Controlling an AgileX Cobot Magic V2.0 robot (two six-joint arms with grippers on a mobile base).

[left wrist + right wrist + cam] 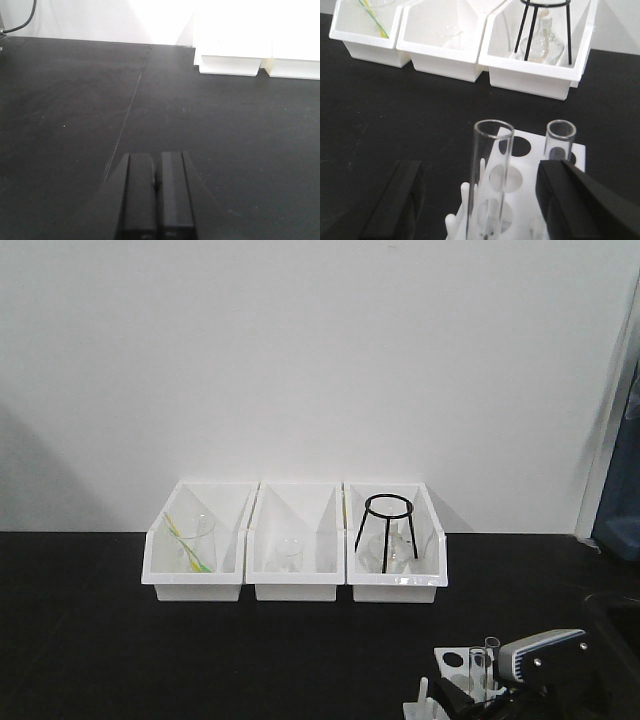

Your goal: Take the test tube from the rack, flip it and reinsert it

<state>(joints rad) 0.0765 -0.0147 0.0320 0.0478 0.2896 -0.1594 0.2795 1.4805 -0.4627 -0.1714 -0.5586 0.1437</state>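
The white rack (530,162) stands on the black table, with round holes in its top plate and white pegs (466,200) along its left side. A tall clear test tube (491,165) stands upright in it, mouth up. A second clear tube (560,137) stands in a farther hole. My right gripper (480,205) is open, its black fingers (395,200) wide on either side of the tall tube, not touching it. In the front view the rack (447,658) and the right gripper housing (540,652) are at the bottom right. My left gripper (157,195) is shut and empty above bare table.
Three white bins (295,585) stand in a row against the back wall. The left one holds a beaker with yellow-green sticks (190,540), the right one a black tripod stand (387,530) and glassware. In the right wrist view the bins (530,82) lie just beyond the rack.
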